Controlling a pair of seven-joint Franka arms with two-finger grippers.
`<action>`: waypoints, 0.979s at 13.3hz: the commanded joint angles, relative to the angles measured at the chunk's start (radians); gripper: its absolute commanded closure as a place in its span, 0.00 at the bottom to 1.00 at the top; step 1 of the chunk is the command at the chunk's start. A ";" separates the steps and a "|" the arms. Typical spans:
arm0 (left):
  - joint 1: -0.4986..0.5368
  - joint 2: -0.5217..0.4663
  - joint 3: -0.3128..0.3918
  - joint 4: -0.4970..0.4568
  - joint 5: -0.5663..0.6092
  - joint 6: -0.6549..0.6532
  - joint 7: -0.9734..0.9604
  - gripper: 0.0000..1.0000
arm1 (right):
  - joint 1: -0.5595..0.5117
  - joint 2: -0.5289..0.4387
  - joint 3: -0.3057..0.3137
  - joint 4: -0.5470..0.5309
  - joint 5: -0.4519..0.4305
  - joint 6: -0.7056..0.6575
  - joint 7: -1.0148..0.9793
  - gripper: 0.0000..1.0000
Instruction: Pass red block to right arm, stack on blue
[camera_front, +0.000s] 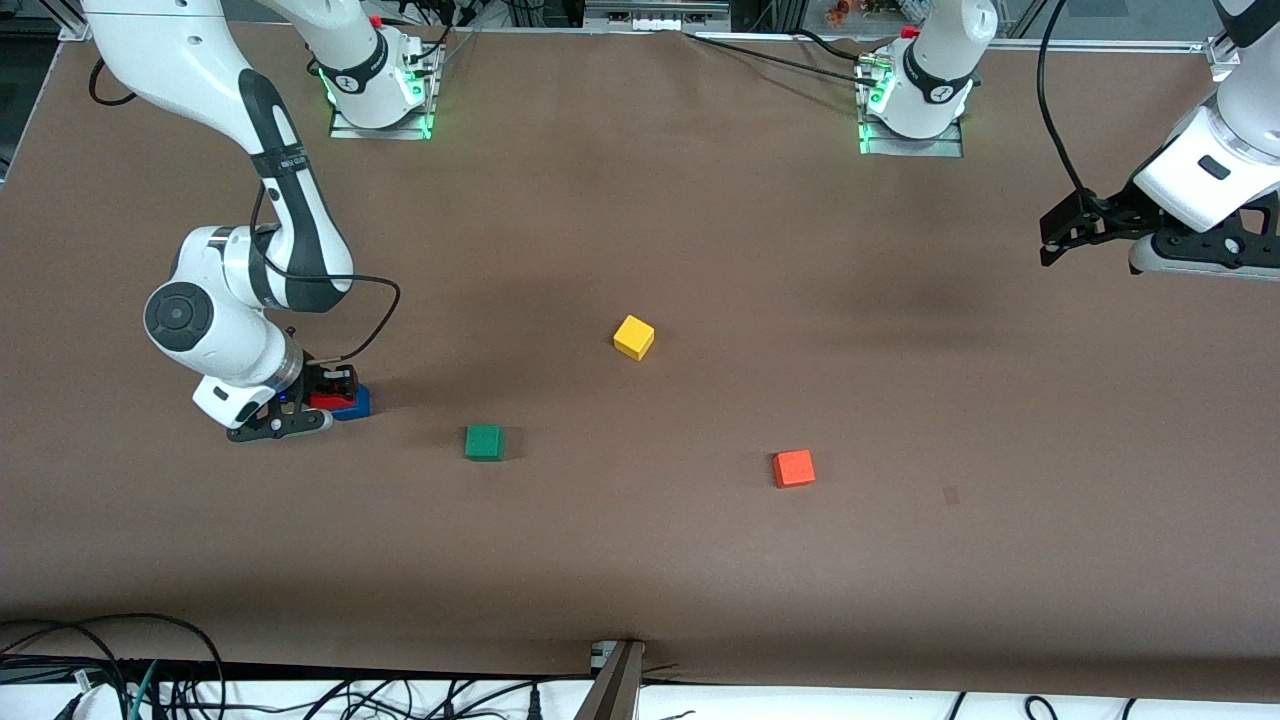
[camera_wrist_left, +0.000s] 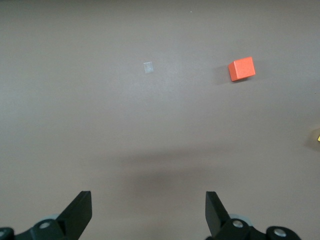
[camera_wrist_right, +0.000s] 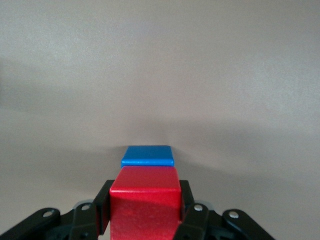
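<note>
Right claw (camera_front: 335, 392) is low at the right arm's end of the brown tabletop (camera_front: 700, 560), fingers clamped on the small deep-red cube (camera_front: 324, 400). In the right wrist view the red cube (camera_wrist_right: 146, 207) sits between the black fingers (camera_wrist_right: 186, 200), with the small solid blue cube (camera_wrist_right: 148, 155) under it, showing just past its far edge. In the front view the blue cube (camera_front: 354, 403) shows at about 3 o'clock of the red cube; contact between them cannot be told. Left claw (camera_front: 1068, 228) waits over the left arm's end of the tabletop, fingers spread wide, holding nothing. Small green cube (camera_front: 485, 442), yellow cube (camera_front: 634, 337) and lighter orange-red cube (camera_front: 794, 468) lie well apart mid-tabletop.
</note>
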 joint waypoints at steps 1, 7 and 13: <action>-0.007 0.019 -0.008 0.043 0.032 -0.031 -0.015 0.00 | 0.003 -0.019 0.002 -0.043 -0.015 0.011 -0.004 0.64; -0.007 0.019 -0.019 0.043 0.032 -0.031 -0.015 0.00 | 0.002 -0.009 0.002 -0.032 -0.012 0.025 -0.004 0.64; -0.006 0.019 -0.021 0.043 0.032 -0.031 -0.015 0.00 | 0.002 -0.009 0.002 -0.030 -0.007 0.028 -0.004 0.64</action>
